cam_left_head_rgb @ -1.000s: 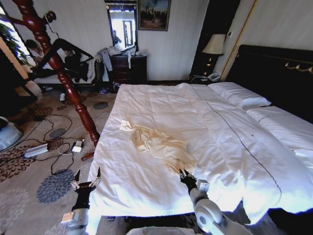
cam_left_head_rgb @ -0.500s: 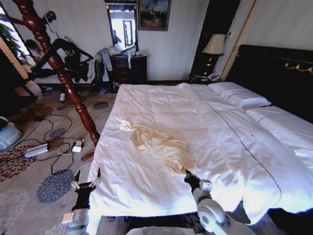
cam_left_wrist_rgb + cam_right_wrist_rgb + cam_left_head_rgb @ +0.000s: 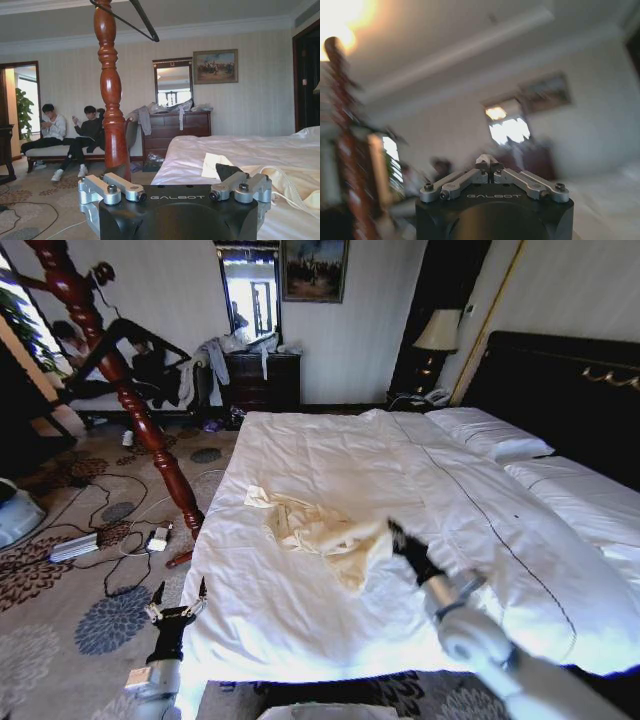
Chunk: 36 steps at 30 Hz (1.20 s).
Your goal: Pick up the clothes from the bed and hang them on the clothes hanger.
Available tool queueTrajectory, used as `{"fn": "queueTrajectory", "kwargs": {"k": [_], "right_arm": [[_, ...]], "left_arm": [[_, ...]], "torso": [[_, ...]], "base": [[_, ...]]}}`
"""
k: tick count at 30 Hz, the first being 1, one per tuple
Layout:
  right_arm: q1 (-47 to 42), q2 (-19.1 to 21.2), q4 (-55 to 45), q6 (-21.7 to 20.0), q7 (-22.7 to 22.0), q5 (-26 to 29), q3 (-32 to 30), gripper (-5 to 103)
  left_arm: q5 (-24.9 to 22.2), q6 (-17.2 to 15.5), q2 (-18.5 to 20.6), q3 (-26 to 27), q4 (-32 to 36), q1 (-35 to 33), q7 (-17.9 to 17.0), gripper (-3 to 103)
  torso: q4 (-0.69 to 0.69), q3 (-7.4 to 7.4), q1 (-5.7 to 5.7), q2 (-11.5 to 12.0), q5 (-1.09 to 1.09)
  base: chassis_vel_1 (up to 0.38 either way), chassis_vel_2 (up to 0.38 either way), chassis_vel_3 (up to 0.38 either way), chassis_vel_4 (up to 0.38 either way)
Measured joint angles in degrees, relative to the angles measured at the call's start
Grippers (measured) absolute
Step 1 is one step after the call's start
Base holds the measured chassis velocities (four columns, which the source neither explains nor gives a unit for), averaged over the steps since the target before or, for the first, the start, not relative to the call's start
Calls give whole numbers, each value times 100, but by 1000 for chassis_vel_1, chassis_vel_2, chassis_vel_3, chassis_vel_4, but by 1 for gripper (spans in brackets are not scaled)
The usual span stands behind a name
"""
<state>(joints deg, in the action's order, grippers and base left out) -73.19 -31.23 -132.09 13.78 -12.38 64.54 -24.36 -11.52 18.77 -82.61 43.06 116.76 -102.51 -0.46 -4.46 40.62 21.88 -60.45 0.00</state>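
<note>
The clothes (image 3: 318, 530), a cream garment, lie crumpled on the white duvet of the bed (image 3: 330, 450). My right gripper (image 3: 393, 532) is raised over the duvet just right of the garment. It is shut on the garment's near edge, which lifts toward it. In the right wrist view its fingertips (image 3: 489, 161) are pressed together. My left gripper (image 3: 177, 600) hangs open beside the bed's foot corner, above the carpet. The left wrist view shows that gripper (image 3: 175, 189) open, with the cream garment (image 3: 295, 180) beyond it. The black clothes hanger (image 3: 130, 335) hangs on the red wooden post; the hanger (image 3: 142, 22) is overhead.
The red turned post (image 3: 135, 400) stands by the bed's left side. Cables and a power strip (image 3: 75, 546) lie on the patterned carpet. A dark dresser (image 3: 262, 380) stands at the far wall. The bed's pillows and dark headboard are on the right.
My right gripper has risen and moved right and farther over the duvet, drawing the garment's near edge up with it. The left gripper has stayed put.
</note>
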Motion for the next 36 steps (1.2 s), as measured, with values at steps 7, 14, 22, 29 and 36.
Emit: {"fn": "queueTrajectory", "kwargs": {"k": [7,14,22,29,36], "right_arm": [[1222,585,-351,333,838,1026,-132,0],[2582,1129,-239,426,1070,1754,-247,0],[5032,1134,628,-12,1013,2760,268,0],[4652,1137,716,-137,1060,2064,283,0],[3016,445,1424,-73,1718,-236,758,0]], "left_arm": [[-105,-29,101,48,71,47,7,100],[-232,-94,231,107,124,147,6,100],[-218,-101,188,33,160,192,7,100],[-222,-101,192,30,129,240,7,100],[-166,-112,145,-60,-136,400,10,100]], "torso": [[0,0,0,0,0],[-2,0,0,0,0],[0,0,1,0,-1],[-1,-1,0,-1,-1],[-3,-1,0,0,0]], "base": [[0,0,0,0],[0,0,0,0],[0,0,0,0],[0,0,0,0],[0,0,0,0]]}}
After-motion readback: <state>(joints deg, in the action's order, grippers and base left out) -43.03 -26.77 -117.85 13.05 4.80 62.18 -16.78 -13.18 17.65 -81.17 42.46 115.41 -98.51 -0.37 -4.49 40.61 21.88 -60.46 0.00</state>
